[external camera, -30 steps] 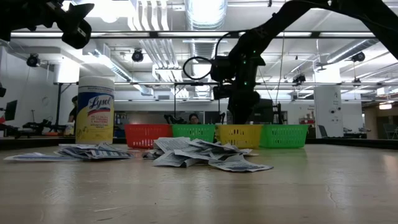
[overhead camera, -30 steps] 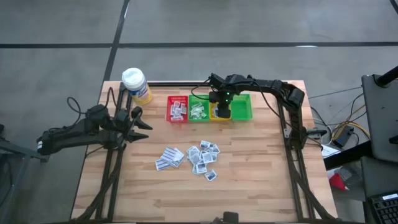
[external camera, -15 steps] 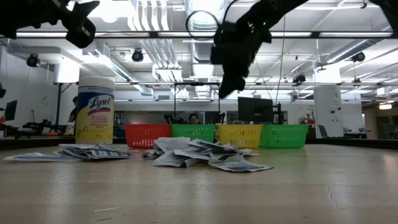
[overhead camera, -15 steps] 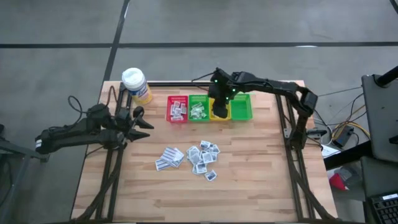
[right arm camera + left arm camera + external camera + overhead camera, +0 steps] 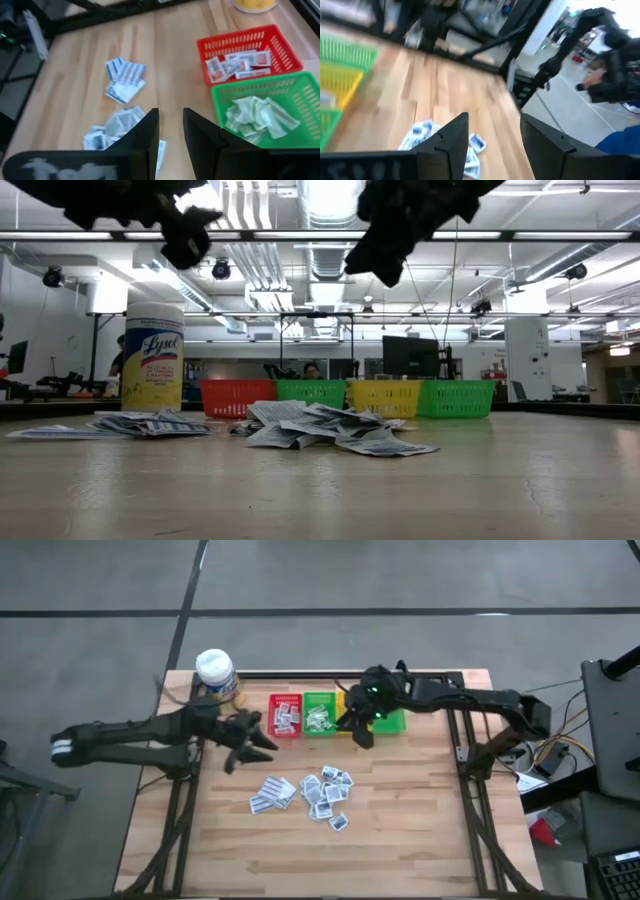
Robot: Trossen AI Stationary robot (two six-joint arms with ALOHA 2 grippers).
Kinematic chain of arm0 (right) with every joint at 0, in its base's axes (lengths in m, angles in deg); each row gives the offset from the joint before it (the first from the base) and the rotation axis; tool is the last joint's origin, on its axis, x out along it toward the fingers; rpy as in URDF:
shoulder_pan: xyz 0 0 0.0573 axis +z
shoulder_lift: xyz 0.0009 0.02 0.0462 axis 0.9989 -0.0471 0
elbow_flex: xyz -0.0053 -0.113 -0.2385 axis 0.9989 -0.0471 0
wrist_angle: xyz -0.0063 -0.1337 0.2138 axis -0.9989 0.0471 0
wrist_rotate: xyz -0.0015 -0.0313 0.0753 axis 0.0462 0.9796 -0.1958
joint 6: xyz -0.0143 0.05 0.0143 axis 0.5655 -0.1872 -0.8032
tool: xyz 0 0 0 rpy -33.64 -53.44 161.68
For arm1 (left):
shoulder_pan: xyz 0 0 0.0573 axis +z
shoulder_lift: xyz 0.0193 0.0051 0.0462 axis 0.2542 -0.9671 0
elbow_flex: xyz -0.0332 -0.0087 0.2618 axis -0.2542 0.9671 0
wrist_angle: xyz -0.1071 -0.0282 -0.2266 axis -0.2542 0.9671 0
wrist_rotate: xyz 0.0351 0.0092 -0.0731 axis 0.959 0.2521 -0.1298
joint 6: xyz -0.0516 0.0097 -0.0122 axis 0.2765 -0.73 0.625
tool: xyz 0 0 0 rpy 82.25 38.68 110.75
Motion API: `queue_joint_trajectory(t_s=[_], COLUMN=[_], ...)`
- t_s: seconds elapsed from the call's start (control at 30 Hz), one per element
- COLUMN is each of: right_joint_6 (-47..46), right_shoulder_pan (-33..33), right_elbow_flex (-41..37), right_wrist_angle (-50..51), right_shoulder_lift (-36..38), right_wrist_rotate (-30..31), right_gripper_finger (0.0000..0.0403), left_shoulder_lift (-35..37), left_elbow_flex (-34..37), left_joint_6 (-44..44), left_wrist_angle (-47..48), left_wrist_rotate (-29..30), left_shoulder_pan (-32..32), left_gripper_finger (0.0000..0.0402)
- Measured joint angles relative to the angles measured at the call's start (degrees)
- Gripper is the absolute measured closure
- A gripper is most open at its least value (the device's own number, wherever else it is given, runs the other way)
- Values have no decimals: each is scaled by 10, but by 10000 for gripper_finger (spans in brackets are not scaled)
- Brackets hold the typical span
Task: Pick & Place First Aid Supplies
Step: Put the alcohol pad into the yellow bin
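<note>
Leaving bare wood around the sachet pile (image 5: 308, 792), both the left gripper (image 5: 252, 740) and right gripper (image 5: 358, 730) hover parted, empty.

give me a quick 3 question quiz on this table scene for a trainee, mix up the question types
1. True or false: the red bin is empty.
2. Multiple choice: the loose sachets lie (A) in a pile on the bare table, (B) inside the yellow bin, (C) on top of the yellow bottle.
3. Fill in: in the high view, the left pincer hangs between the bottle and the ____.

Key
1. False: white packets lie in it.
2. A
3. pile of sachets; its fingers stand apart with nothing between them. The right pincer hangs by the bins.
</note>
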Motion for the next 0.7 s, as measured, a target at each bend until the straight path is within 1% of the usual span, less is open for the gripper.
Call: queue_joint_trajectory(t_s=[0.07, 0.17, 0.27, 0.37, 0.43, 0.5, 0.57, 0.63, 0.7], right_joint_6=[-26, -64, -98, -120, -123, -123, -122, -119, -116], right_shoulder_pan=[4, 3, 3, 9, 15, 19, 21, 21, 21], right_elbow_flex=[-42, -112, -174, -218, -240, -259, -278, -295, -311], right_wrist_angle=[-38, -106, -158, -179, -181, -182, -186, -190, -192], right_shoulder_lift=[32, 85, 138, 188, 216, 241, 263, 285, 305], right_wrist_rotate=[0, 1, 2, 2, 2, 2, 2, 2, 2], right_gripper_finger=[324, 329, 333, 335, 334, 331, 327, 324, 321], left_shoulder_lift=[-30, -62, -93, -104, -114, -132, -155, -183, -216], left_elbow_flex=[-14, -34, -41, -74, -106, -144, -190, -236, -267], left_joint_6=[7, -8, -3, -1, -30, -61, -83, -86, -72], left_wrist_angle=[7, -10, -25, -5, 41, 97, 168, 238, 289], left_wrist_rotate=[1, 2, 8, 47, 96, 162, 245, 323, 372], left_shoulder_pan=[0, 0, 0, -6, -30, -67, -109, -146, -173], left_gripper_finger=[227, 227, 227, 227, 227, 227, 227, 227, 227])
